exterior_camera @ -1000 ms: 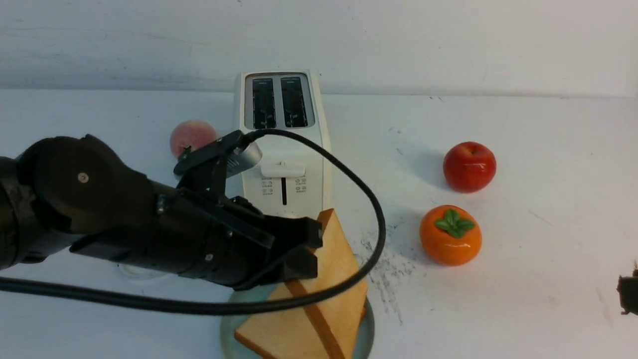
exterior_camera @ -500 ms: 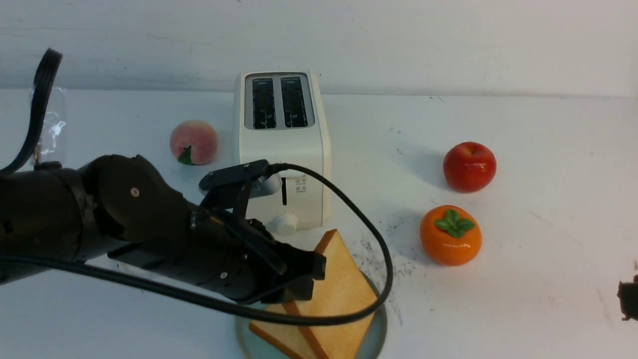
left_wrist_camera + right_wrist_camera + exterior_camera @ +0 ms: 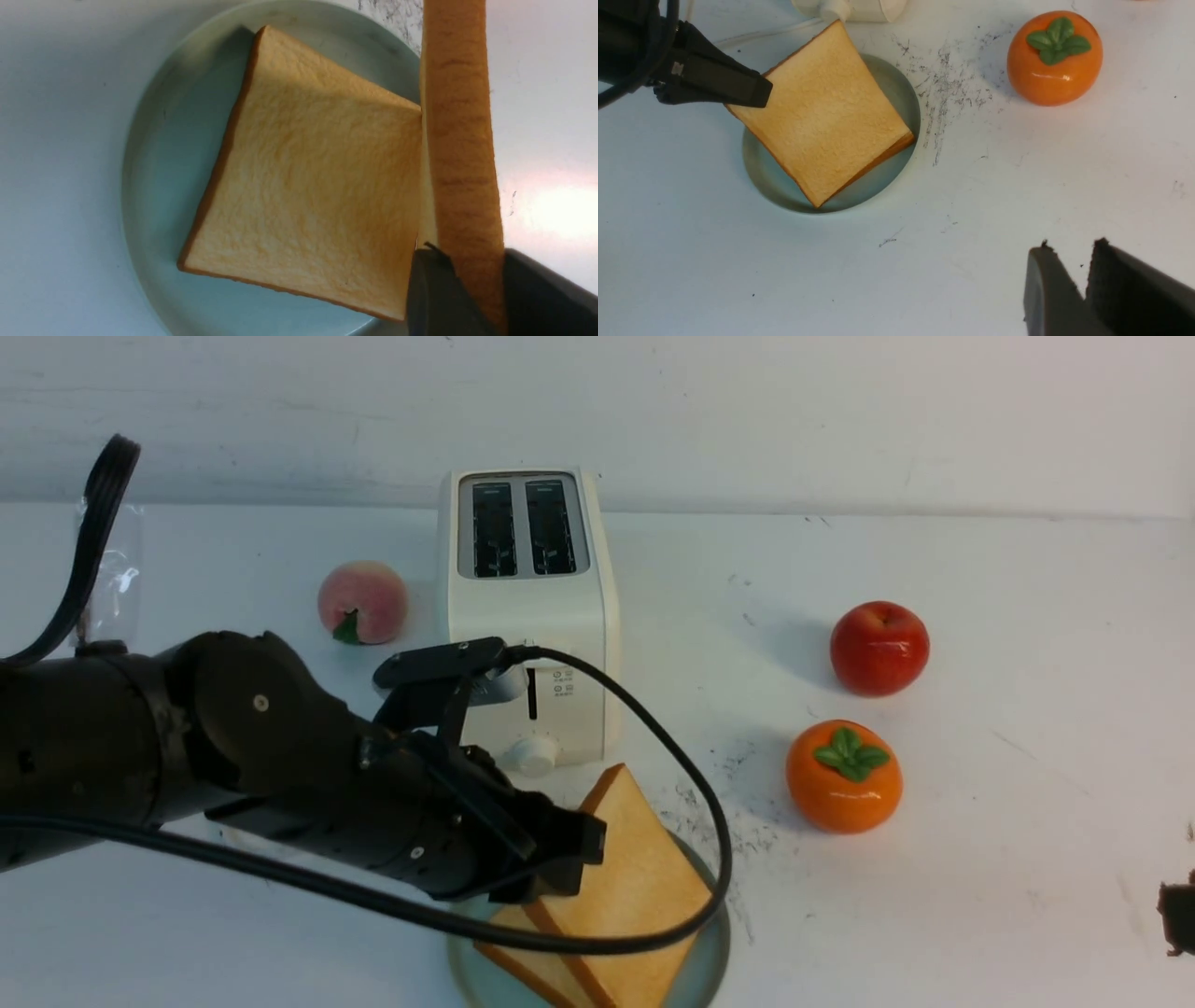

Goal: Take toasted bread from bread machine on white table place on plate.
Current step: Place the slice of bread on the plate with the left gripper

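On the white table [image 3: 980, 597] the bread machine [image 3: 527, 607] stands with both slots empty. In front of it lies the plate [image 3: 714, 952], and one slice of toasted bread [image 3: 308, 186] lies flat on it. My left gripper [image 3: 583, 859] is opening on the second slice [image 3: 644, 887] at one edge. That slice slopes down over the flat one, its far corner low on the plate. In the left wrist view its crust [image 3: 458, 116] fills the gap between the fingers. My right gripper [image 3: 1071, 247] hangs at the table's right edge [image 3: 1178, 905], slightly open and holding nothing.
A peach [image 3: 362, 602] sits left of the bread machine. A red apple [image 3: 879, 647] and an orange persimmon [image 3: 843, 775] sit to its right. The left arm's black cable [image 3: 691, 803] loops over the plate. Dark scuffs [image 3: 943, 84] mark the table beside the plate.
My left arm has dropped lower and brought the held slice down onto the plate over the flat slice. The right gripper has sunk slightly at the frame edge.
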{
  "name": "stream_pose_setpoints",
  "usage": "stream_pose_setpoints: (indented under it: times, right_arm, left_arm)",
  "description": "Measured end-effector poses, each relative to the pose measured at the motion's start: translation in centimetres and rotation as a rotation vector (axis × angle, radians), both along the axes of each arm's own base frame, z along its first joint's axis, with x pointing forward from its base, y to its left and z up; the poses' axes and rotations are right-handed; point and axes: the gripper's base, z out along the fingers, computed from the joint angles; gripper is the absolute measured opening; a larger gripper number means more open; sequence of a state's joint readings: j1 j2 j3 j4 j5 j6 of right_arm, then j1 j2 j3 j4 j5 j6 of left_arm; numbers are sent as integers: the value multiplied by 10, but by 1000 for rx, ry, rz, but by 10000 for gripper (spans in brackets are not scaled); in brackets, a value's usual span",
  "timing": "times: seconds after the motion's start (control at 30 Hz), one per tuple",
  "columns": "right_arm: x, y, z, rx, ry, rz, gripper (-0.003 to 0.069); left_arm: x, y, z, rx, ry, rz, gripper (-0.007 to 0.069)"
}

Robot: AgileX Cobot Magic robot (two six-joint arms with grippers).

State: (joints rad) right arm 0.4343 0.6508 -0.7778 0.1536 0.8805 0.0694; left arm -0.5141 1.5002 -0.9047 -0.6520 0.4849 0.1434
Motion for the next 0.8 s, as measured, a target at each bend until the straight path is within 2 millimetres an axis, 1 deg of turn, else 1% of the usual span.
stream_pose_setpoints:
  times: [0.03, 0.07, 0.1, 0.13, 0.17, 0.23, 0.27, 0.33, 0.5, 0.8]
  right_arm:
    - [0, 0, 0, 0, 0, 0, 143]
    - [0, 0, 0, 0, 0, 0, 144]
    - [0, 0, 0, 1, 1, 0, 146]
    - [0, 0, 0, 4, 2, 1, 147]
    - [0, 0, 0, 4, 2, 1, 147]
    - [0, 1, 0, 12, 6, 3, 150]
    - [0, 1, 0, 12, 6, 3, 150]
    - [-1, 1, 0, 16, 8, 4, 153]
    - [-1, 1, 0, 20, 10, 5, 158]
    - [-1, 1, 0, 20, 10, 5, 166]
  left_arm:
    - [0, 0, -1, 6, -2, -4, 218]
    - [0, 0, -1, 8, -3, -5, 223]
    - [1, 1, -2, 21, -7, -12, 273]
    - [1, 1, -3, 29, -10, -17, 300]
    - [1, 1, -3, 31, -11, -18, 300]
    - [1, 2, -3, 48, -19, -28, 365]
    - [1, 2, -3, 48, -19, -28, 369]
    - [1, 2, -4, 56, -23, -33, 409]
    - [4, 3, -3, 66, -55, -30, 431]
    - [8, 5, -2, 109, -125, -42, 432]
